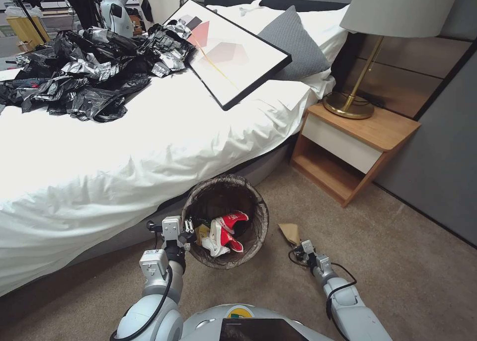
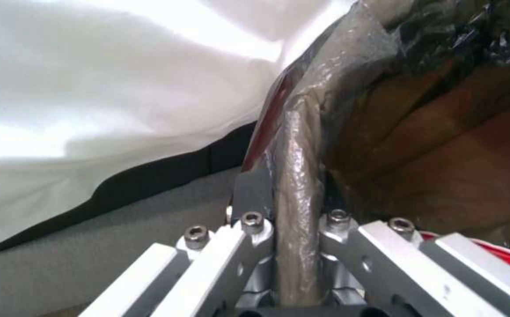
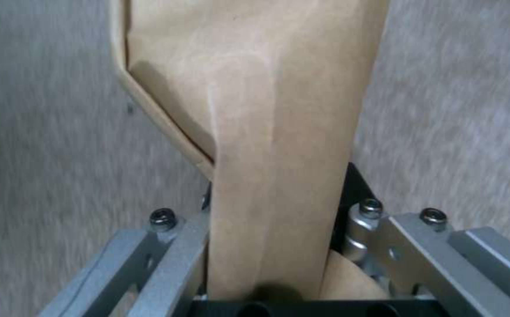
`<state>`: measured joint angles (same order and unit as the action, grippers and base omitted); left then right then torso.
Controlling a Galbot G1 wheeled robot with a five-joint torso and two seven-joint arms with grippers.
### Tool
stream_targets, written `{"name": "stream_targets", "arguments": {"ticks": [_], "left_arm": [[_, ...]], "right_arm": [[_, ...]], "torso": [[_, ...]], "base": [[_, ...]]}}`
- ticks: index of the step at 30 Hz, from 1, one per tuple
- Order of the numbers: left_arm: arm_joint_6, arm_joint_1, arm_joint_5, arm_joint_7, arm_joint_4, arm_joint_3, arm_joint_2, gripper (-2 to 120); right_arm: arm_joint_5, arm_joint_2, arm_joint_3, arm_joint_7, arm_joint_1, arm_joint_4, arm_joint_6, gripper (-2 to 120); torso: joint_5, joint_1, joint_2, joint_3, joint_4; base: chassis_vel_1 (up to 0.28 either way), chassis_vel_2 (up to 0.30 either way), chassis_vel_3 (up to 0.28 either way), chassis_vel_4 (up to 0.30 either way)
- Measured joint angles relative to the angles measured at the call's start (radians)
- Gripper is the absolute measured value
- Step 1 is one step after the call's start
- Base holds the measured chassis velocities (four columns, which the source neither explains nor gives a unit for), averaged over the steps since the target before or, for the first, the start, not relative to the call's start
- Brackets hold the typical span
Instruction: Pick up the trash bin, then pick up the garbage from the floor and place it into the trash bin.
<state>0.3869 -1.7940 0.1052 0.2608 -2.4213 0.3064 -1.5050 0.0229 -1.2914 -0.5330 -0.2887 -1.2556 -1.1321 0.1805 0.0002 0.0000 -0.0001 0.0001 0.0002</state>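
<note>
White bed [image 1: 124,147], wooden nightstand [image 1: 355,147], carpet [image 1: 422,261]

Your left gripper [image 1: 188,230] is clamped on the left rim of the trash bin [image 1: 226,222]; bed [image 1: 124,152] overhang sits just beyond it and to its left, tight quarters there. Bin mouth to its right is half taken by red-and-white cups [image 1: 226,232]. Your right gripper [image 1: 298,249], pinching the brown paper bag [image 1: 289,232], has the bin wall close on its left. Open carpet [image 1: 407,261] lies to its right; nightstand [image 1: 355,150] stands well beyond it.
</note>
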Motion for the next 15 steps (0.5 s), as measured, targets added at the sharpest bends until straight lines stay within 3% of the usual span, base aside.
{"name": "stream_targets", "arguments": {"ticks": [10,15], "left_arm": [[0.000,0.000,0.000,0.000,0.000,0.000,0.000,2],[0.000,0.000,0.000,0.000,0.000,0.000,0.000,2]], "right_arm": [[0.028,0.002,0.004,0.030,-0.030,-0.116,-0.001,10],[0.091,0.006,-0.005,0.046,-0.074,-0.263,0.014,10]], "torso": [[-0.0001,0.000,0.000,0.000,-0.0003],[-0.0003,0.000,0.000,0.000,-0.0003]], "base": [[0.000,0.000,0.000,0.000],[0.000,0.000,0.000,0.000]]}}
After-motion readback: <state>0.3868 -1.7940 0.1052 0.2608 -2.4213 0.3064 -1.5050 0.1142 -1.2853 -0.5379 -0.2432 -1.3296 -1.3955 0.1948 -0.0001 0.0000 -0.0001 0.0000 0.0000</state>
